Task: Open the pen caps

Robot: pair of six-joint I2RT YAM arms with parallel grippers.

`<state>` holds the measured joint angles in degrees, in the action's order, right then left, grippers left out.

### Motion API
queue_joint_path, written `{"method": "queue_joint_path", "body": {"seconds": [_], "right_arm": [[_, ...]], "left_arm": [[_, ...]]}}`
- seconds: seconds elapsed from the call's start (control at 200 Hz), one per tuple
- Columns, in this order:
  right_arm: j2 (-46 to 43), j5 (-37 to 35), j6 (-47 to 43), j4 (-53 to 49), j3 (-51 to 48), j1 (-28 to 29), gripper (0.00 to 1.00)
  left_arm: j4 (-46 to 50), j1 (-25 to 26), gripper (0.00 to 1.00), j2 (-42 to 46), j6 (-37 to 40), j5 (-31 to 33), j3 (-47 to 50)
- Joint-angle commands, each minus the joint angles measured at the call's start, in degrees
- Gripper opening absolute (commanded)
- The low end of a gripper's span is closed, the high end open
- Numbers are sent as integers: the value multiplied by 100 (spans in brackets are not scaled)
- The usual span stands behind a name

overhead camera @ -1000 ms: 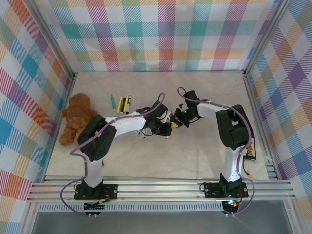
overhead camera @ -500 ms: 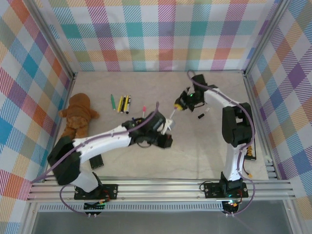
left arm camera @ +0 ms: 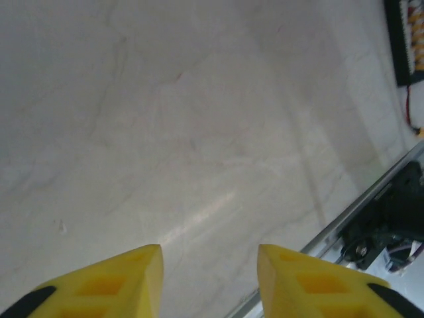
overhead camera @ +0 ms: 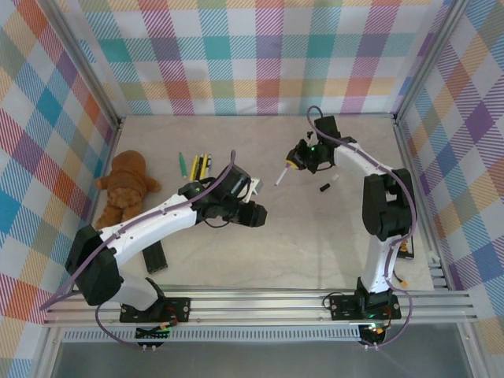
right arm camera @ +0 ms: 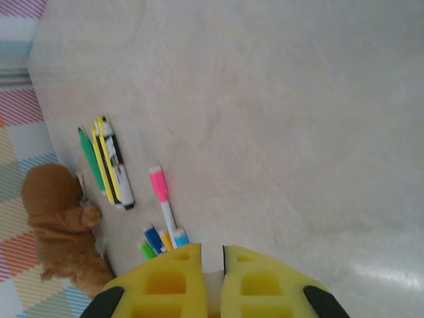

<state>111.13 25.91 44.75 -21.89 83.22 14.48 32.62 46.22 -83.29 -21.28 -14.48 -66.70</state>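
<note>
Pen (overhead camera: 280, 175) pinched in right fingers (right arm camera: 185, 268); left fingers (left arm camera: 126, 278) apart above table (left arm camera: 199, 132)

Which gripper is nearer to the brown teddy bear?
Left. The left gripper hangs right of the teddy bear, mid-table; the right gripper, clamping a white pen, is farther right, beyond it.

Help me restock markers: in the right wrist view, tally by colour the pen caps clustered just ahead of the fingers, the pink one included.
Pink cap: 1
Green cap: 1
Blue caps, dark and light: 2
Orange cap: 1
Total: 5
</note>
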Motion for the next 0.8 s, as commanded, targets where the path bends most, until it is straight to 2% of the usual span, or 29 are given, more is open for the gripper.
{"method": "queue_joint_path", "body": {"seconds": [0.0,0.12,0.345,0.795], "right_arm": [[-575,-3,-41,206,-368,107,0],[-860,-7,-15,334,-816,336,0],[-1089,67,-20,400,-1178,650,0],[-1275,282,-22,448,-1458,971,0]], "left_arm": [[-333,-75,44,-425,171,-64,-391],[-467,-93,45,-965,223,-152,-679],[-532,-110,44,-1558,273,133,-962],[-344,-242,41,-1817,360,562,-1101]]}}
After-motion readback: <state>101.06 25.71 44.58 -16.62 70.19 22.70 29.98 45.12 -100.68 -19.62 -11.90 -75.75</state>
